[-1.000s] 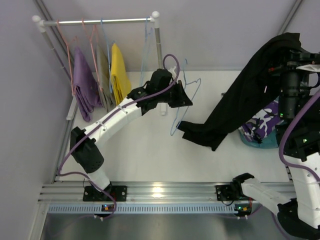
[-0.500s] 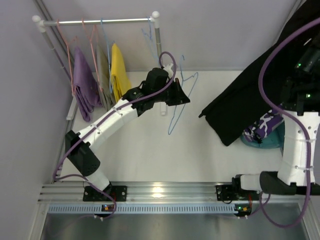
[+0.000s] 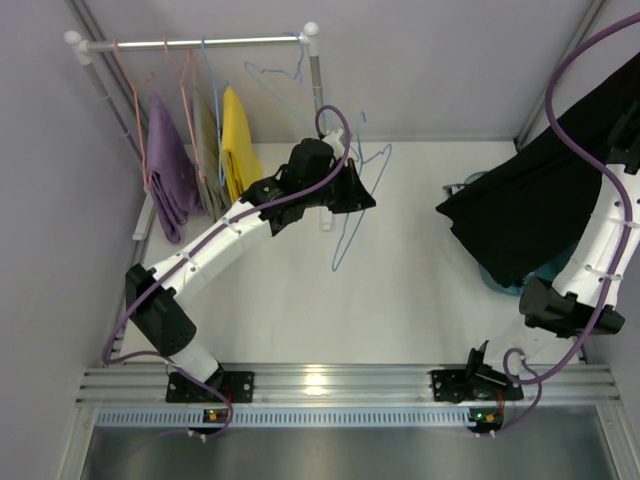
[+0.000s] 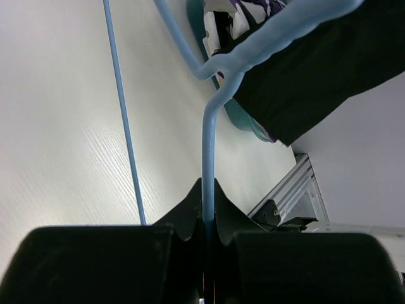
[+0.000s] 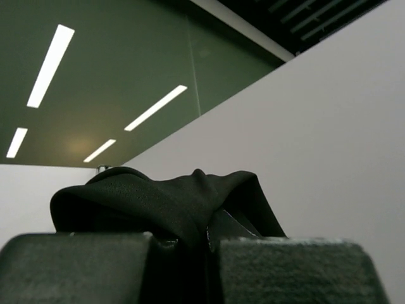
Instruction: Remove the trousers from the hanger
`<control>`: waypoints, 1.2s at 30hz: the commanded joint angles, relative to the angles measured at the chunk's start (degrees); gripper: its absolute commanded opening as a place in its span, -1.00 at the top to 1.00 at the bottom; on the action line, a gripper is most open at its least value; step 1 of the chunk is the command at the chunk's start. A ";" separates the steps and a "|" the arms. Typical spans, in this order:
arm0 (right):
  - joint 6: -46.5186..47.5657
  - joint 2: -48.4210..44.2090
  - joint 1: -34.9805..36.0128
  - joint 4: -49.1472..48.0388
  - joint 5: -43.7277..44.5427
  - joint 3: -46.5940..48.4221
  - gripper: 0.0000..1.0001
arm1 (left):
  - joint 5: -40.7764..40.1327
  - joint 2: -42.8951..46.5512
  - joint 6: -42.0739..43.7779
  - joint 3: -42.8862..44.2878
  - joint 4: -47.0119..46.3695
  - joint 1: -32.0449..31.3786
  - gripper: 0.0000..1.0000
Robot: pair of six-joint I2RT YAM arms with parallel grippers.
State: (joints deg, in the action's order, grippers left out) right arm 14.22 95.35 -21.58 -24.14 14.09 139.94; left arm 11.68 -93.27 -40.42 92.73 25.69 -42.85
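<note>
My left gripper [image 3: 362, 196] is shut on one shoulder of a light blue wire hanger [image 3: 355, 215], held bare above the table near the rack post. In the left wrist view the hanger's wire [image 4: 207, 139] runs up from between my shut fingers [image 4: 207, 190]. The black trousers [image 3: 530, 212] hang at the right, clear of the hanger. My right gripper [image 5: 205, 231] is shut on a bunch of the black trousers [image 5: 158, 196]; in the top view it is hidden at the right edge. The camouflage trousers [image 4: 243, 16] lie in a teal basket [image 4: 243, 117].
A clothes rack [image 3: 200, 43] stands at the back left with a lilac garment [image 3: 168, 170], a grey-green one [image 3: 207, 150], a yellow one [image 3: 240, 145] and a spare blue hanger [image 3: 285, 75]. The teal basket [image 3: 487, 272] sits under the black trousers. Walls enclose the table.
My right arm has swung up and to the right, lifting the black trousers off the table and away from the hanger. My left gripper has moved the hanger slightly back toward the rack.
</note>
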 commanded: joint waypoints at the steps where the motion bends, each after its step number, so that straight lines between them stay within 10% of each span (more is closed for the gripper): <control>1: 3.43 -0.70 -1.96 -12.94 -4.24 3.76 1.00 | -0.70 2.48 0.79 0.08 -2.31 -0.04 1.00; 36: -21.44 -28.36 -5.75 5.67 -32.89 -63.34 1.00 | 1.76 2.83 0.96 -1.94 -0.47 6.20 1.00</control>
State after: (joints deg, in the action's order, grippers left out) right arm -6.07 74.08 -27.11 -19.35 -15.35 80.79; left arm 12.62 -93.27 -40.29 91.22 26.39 -37.15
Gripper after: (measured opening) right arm 0.007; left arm 0.042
